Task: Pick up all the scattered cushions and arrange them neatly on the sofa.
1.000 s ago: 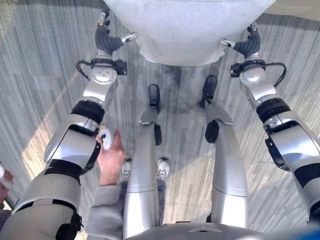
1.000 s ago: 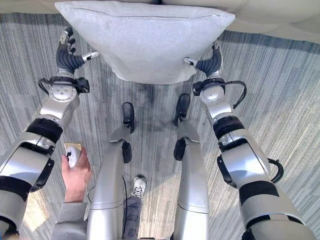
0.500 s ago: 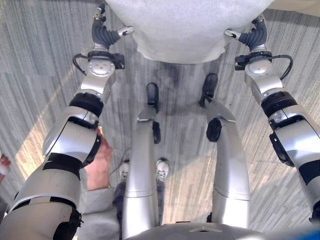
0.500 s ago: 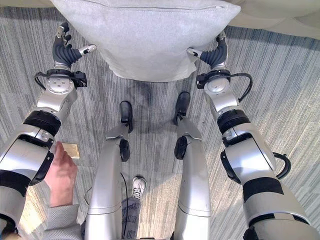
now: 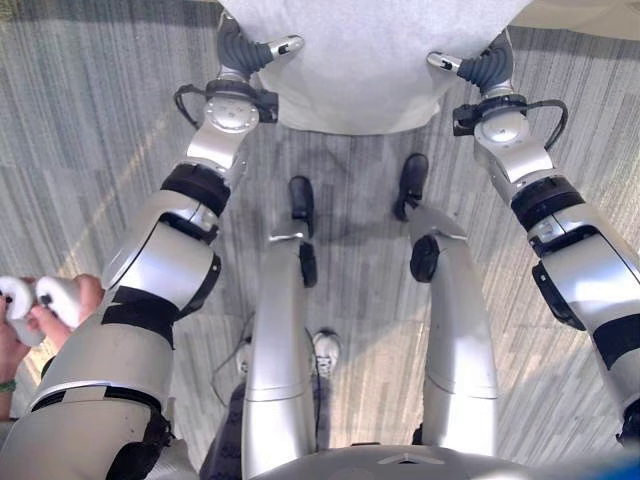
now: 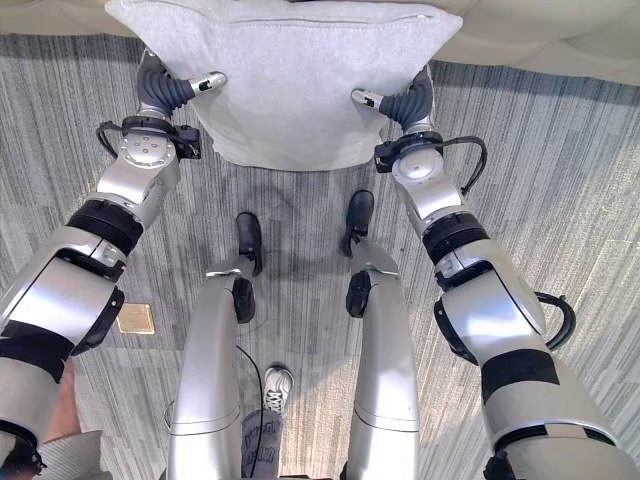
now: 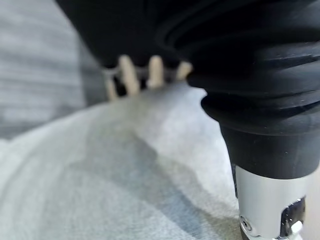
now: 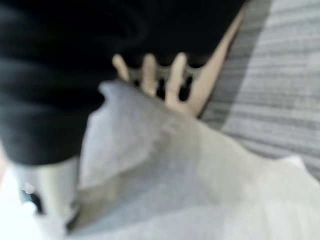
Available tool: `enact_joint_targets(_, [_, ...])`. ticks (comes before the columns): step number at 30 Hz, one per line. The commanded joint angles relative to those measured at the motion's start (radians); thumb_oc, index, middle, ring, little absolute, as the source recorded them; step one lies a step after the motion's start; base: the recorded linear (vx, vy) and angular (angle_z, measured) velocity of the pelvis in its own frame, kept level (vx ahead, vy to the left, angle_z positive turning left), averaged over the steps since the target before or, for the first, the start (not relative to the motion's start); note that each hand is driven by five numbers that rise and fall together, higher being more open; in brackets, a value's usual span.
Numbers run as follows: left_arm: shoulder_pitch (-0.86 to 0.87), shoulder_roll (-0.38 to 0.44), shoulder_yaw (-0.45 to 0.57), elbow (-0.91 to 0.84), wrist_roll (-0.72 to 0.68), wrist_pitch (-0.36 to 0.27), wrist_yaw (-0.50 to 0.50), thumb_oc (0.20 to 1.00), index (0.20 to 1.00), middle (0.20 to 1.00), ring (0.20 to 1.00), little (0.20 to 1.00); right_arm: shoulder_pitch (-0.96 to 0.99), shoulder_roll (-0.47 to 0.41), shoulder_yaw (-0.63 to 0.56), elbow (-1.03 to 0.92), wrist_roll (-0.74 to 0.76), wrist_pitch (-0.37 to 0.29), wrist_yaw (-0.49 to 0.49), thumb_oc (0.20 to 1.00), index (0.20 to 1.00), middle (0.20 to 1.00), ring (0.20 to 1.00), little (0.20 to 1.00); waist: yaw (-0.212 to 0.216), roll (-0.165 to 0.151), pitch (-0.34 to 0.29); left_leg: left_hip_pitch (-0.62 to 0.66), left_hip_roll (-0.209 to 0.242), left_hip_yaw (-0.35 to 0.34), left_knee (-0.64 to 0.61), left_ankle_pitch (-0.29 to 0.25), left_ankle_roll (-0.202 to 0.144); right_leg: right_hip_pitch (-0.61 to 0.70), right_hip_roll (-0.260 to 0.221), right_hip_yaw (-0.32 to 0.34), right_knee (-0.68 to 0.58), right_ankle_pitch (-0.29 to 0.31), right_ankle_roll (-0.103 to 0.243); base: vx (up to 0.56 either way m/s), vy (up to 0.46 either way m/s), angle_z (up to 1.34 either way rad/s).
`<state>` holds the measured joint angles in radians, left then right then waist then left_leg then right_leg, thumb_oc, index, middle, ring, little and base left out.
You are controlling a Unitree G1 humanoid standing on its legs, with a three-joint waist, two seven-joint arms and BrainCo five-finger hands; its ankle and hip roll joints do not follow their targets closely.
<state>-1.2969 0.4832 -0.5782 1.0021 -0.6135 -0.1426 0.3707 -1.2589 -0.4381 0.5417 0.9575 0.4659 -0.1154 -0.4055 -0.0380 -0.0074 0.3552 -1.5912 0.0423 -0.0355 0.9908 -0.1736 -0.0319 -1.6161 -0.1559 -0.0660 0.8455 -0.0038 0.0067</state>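
A light grey cushion (image 5: 370, 60) is held between my two hands in front of the beige sofa (image 6: 540, 40), its near edge hanging over the carpet. My left hand (image 5: 240, 50) presses on its left side with the thumb lying over the top face. On the opposite side my right hand (image 5: 487, 68) does the same. In the left wrist view the straight fingers (image 7: 127, 75) reach past the cushion (image 7: 125, 175). The right wrist view shows straight fingers (image 8: 150, 72) along the cushion's (image 8: 175, 175) edge. Both hands are open.
Grey striped carpet (image 6: 560, 200) covers the floor all round. A person's hands holding white controllers (image 5: 40, 305) are at my lower left. A small tan square (image 6: 135, 318) lies on the carpet by my left arm.
Both hands have moved inward from beside the cushion onto its two sides, thumbs now over its top. The person's hand has drawn back to the left.
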Motion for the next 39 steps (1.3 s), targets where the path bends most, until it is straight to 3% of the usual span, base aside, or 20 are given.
enact_joint_targets(1, [-0.054,-0.074,-0.017,-0.088,0.006,-0.083,-0.027,0.200,0.200,0.200,0.200,0.200,-0.091,0.124,0.063,-0.092,0.023,-0.078,0.008,0.200,0.200,0.200,0.200,0.200,-0.003,0.017,-0.046,0.022,0.031,0.004,-0.124,0.071,0.000,0.046,0.041,0.040,0.052,-0.094,0.092,0.00,0.000,0.00])
enact_joint_targets(9, [0.004,-0.064,0.019,-0.194,-0.021,-0.111,-0.017,0.200,0.200,0.200,0.200,0.200,-0.042,0.149,0.037,-0.173,0.030,-0.102,0.013,0.200,0.200,0.200,0.200,0.200,0.001,0.023,-0.084,0.026,0.033,0.005,-0.156,0.078,0.000,0.046,0.047,0.043,0.034,-0.093,0.093,0.00,0.000,0.00])
enact_joint_targets(13, [0.071,-0.079,0.060,-0.261,-0.011,-0.128,-0.018,0.200,0.200,0.200,0.200,0.200,0.018,0.161,0.012,-0.224,0.014,-0.117,0.022,0.200,0.200,0.200,0.200,0.200,0.002,0.019,-0.140,0.069,0.036,0.029,-0.255,0.093,0.001,0.068,0.043,0.045,-0.012,-0.094,0.092,-0.03,-0.010,0.05])
enact_joint_targets(14, [0.117,-0.091,0.096,-0.312,0.001,-0.144,-0.009,0.200,0.200,0.200,0.200,0.200,0.062,0.164,-0.007,-0.261,-0.004,-0.127,0.026,0.200,0.200,0.200,0.200,0.200,0.004,0.019,-0.153,0.148,0.040,0.035,-0.330,0.107,-0.004,0.143,0.040,0.039,-0.070,-0.095,0.092,-0.08,-0.026,0.12])
enact_joint_targets(16, [0.137,-0.093,0.106,-0.331,0.007,-0.150,-0.006,0.200,0.200,0.200,0.200,0.200,0.079,0.165,-0.012,-0.275,-0.014,-0.127,0.029,0.200,0.200,0.200,0.200,0.200,0.003,0.018,-0.152,0.182,0.039,0.038,-0.352,0.111,-0.005,0.175,0.039,0.035,-0.093,-0.093,0.091,-0.07,-0.016,0.09])
enact_joint_targets(23, [0.368,-0.119,0.197,-0.592,0.076,-0.187,-0.001,0.200,0.200,0.200,0.200,0.200,0.296,0.128,-0.062,-0.502,-0.080,-0.142,0.084,0.200,0.200,0.200,0.200,0.200,-0.006,0.010,-0.187,0.510,0.052,0.034,-0.561,0.137,-0.040,0.485,0.036,0.001,-0.285,-0.085,0.089,0.00,-0.012,0.04])
enact_joint_targets(24, [0.407,-0.120,0.200,-0.623,0.086,-0.188,-0.006,0.200,0.200,0.200,0.200,0.200,0.327,0.124,-0.066,-0.535,-0.091,-0.142,0.090,0.200,0.200,0.200,0.200,0.200,-0.010,0.007,-0.187,0.542,0.049,0.034,-0.591,0.172,-0.038,0.518,0.031,-0.007,-0.325,-0.048,0.082,0.05,-0.014,0.02])
enact_joint_targets(25, [0.411,-0.121,0.200,-0.624,0.086,-0.187,-0.006,0.200,0.200,0.200,0.200,0.200,0.330,0.125,-0.065,-0.536,-0.091,-0.141,0.090,0.200,0.200,0.200,0.200,0.200,-0.009,0.009,-0.190,0.560,0.051,0.032,-0.590,0.142,-0.043,0.533,0.034,-0.004,-0.318,-0.077,0.089,-0.06,-0.012,-0.02])
enact_joint_targets(26, [0.464,-0.124,0.211,-0.662,0.105,-0.189,-0.013,0.200,0.200,0.200,0.200,0.200,0.388,0.119,-0.080,-0.583,-0.105,-0.146,0.100,0.200,0.200,0.200,0.200,0.200,-0.011,0.005,-0.199,0.632,0.041,0.035,-0.646,0.185,-0.048,0.598,0.030,-0.017,-0.375,-0.044,0.083,0.01,-0.014,-0.03])
enact_joint_targets(33, [0.626,-0.128,0.197,-0.743,0.146,-0.186,-0.060,0.200,0.200,0.200,0.200,0.200,0.557,0.097,-0.121,-0.716,-0.139,-0.149,0.137,0.200,0.200,0.200,0.200,0.200,-0.016,-0.007,-0.240,0.906,0.016,0.037,-0.787,0.206,-0.068,0.862,0.032,-0.044,-0.523,-0.030,0.090,0.06,-0.010,0.05])
enact_joint_targets(35, [0.755,-0.128,0.190,-0.782,0.187,-0.169,-0.103,0.200,0.200,0.200,0.200,0.200,0.674,0.082,-0.151,-0.785,-0.169,-0.140,0.167,0.200,0.200,0.200,0.200,0.200,-0.016,-0.014,-0.245,1.126,0.016,0.050,-0.881,0.214,-0.070,1.083,0.035,-0.057,-0.619,-0.018,0.101,0.19,0.020,-0.01])
enact_joint_targets(39, [0.846,-0.133,0.199,-0.817,0.215,-0.155,-0.125,0.200,0.200,0.200,0.200,0.200,0.746,0.066,-0.182,-0.824,-0.169,-0.132,0.193,0.200,0.200,0.200,0.200,0.200,-0.017,-0.025,-0.248,1.242,0.020,0.063,-0.901,0.203,-0.064,1.217,0.031,-0.059,-0.672,-0.013,0.106,0.16,0.045,-0.04])
